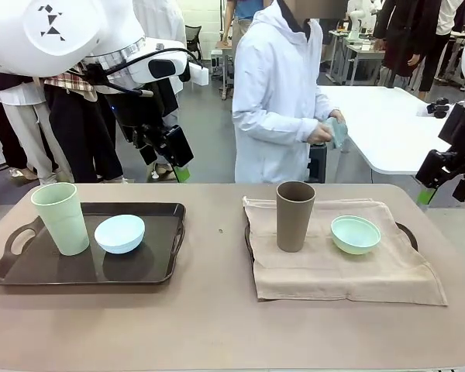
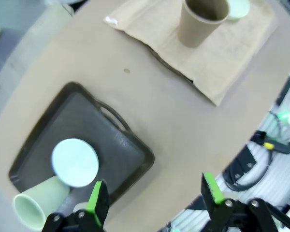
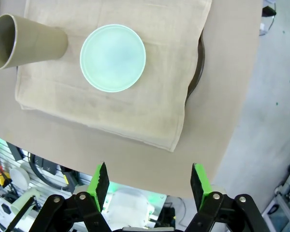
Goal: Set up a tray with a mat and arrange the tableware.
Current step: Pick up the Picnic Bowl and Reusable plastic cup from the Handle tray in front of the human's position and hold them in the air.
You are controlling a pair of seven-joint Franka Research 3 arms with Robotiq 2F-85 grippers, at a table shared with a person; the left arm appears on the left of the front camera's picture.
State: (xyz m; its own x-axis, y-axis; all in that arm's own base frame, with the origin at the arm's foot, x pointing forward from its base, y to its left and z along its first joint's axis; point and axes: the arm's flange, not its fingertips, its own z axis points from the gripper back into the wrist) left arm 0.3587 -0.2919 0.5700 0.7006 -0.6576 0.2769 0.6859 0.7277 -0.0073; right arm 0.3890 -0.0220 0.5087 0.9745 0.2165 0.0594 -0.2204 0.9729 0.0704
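On the left, a dark tray (image 1: 159, 271) holds the pale green tumbler (image 1: 60, 218) and the light blue bowl (image 1: 119, 233). On the right, a beige mat (image 1: 341, 267) covers a second tray (image 1: 407, 231), with the brown tumbler (image 1: 295, 216) and the mint green bowl (image 1: 355, 234) standing on it. My left gripper (image 1: 177, 167) hangs open high behind the left tray. My right gripper (image 1: 428, 190) hangs open above the table's right end. The left wrist view looks down on the left tray (image 2: 125, 150), the light blue bowl (image 2: 75, 162) and the pale green tumbler (image 2: 38, 203). The right wrist view shows the mint green bowl (image 3: 113, 58), the brown tumbler (image 3: 26, 42) and the mat (image 3: 135, 111).
A person in a white coat (image 1: 275, 93) stands at the far side, holding something teal at the waist. A white table (image 1: 387, 124) stands behind on the right. A small speck (image 1: 219, 230) lies between the trays.
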